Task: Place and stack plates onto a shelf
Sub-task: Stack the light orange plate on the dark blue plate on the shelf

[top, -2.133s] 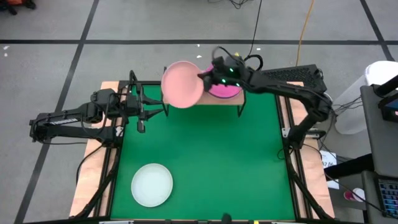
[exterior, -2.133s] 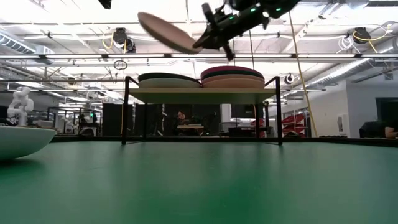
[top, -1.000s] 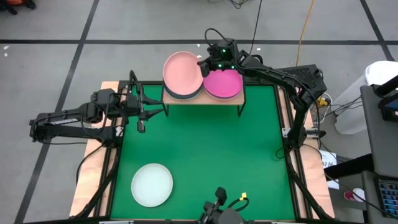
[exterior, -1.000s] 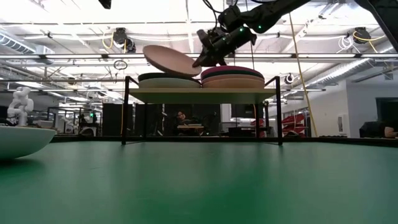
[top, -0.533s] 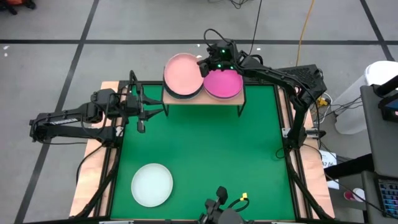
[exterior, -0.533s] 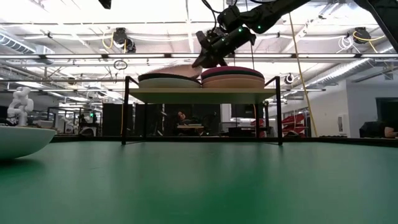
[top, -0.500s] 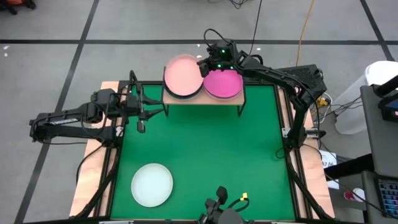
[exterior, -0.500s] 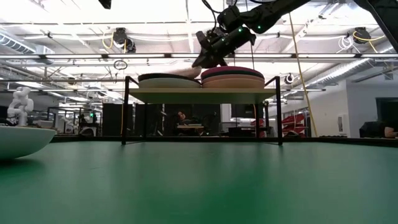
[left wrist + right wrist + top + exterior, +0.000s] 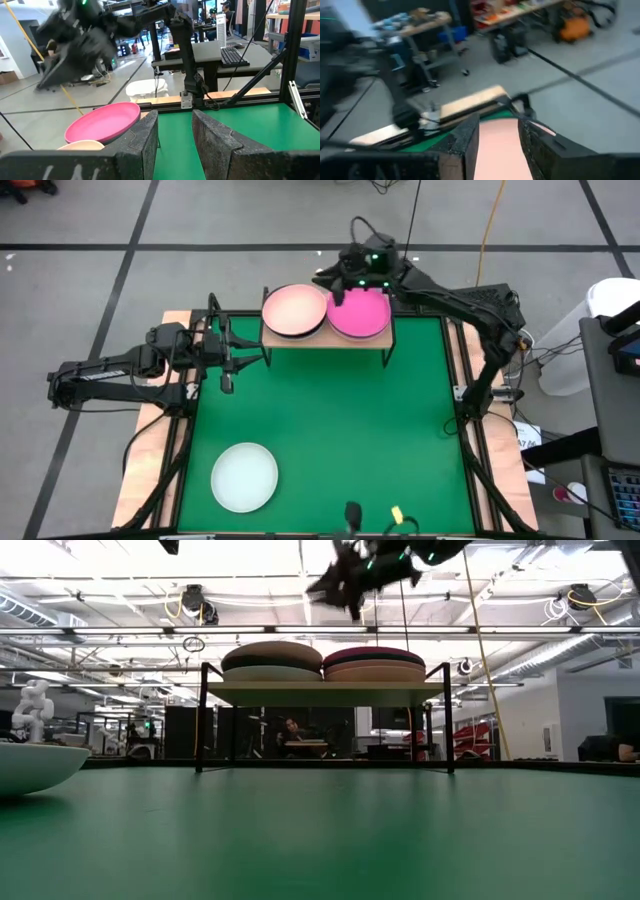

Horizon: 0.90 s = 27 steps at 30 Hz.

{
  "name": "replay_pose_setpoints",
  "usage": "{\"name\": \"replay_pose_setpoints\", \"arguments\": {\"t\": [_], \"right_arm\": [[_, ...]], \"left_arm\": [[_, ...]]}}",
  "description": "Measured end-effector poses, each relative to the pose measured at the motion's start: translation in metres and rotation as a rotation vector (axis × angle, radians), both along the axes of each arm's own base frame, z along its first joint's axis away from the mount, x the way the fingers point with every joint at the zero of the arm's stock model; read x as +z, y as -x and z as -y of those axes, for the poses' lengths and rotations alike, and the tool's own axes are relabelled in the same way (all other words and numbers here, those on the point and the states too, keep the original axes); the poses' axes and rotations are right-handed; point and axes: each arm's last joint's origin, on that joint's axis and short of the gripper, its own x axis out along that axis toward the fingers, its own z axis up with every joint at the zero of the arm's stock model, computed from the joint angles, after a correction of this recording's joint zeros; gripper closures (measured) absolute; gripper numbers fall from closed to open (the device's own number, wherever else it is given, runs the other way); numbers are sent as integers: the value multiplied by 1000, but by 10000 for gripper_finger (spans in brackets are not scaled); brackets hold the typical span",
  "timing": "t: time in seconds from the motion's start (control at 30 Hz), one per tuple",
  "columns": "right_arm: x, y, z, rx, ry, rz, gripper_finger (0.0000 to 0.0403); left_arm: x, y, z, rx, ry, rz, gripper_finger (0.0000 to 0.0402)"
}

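Note:
The shelf [image 9: 325,340] stands at the mat's far edge and carries two stacks of plates. A salmon pink plate [image 9: 294,311] tops the left stack [image 9: 272,660]. A magenta plate [image 9: 360,313] tops the right stack [image 9: 373,664]. My right gripper [image 9: 345,580] hovers open above the stacks, over their far side, touching nothing. In its wrist view the pink plate [image 9: 502,145] shows below the gap between the fingers. A white plate [image 9: 244,477] lies on the green mat at the near left. My left gripper [image 9: 240,360] waits open to the left of the shelf.
The green mat [image 9: 330,430] between the shelf and the white plate is bare. Black frame rails [image 9: 470,440] run along the mat's left and right sides. In the low view the white plate's rim [image 9: 30,765] shows at the left.
My right gripper lowered the tilted salmon pink plate flat onto the left stack, let go of its rim and rose clear above the shelf. The plate now rests level on the stack.

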Motion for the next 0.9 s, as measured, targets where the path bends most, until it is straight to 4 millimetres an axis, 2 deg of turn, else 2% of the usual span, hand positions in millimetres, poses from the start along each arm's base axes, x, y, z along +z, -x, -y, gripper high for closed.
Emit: {"name": "replay_pose_setpoints", "arguments": {"t": [0.07,0.2,0.3,0.4,0.53,0.63,0.9], "right_arm": [[19,10,-17,60,60,18,282],[55,35,-63,137,236,4,282],[67,49,-91,134,320,-56,282],[70,60,-114,120,335,-142,282],[68,70,-139,139,359,-248,282],[57,70,-149,149,363,-296,282],[9,73,-168,220,350,-335,282]], "left_arm": [[0,0,0,0,0,-1,275],[0,0,0,0,0,-1,275],[0,0,0,1,0,-1,275],[0,0,0,0,0,-1,275],[1,0,0,0,25,10,275],[1,0,0,1,48,12,275],[5,0,-1,20,140,72,275]]}}
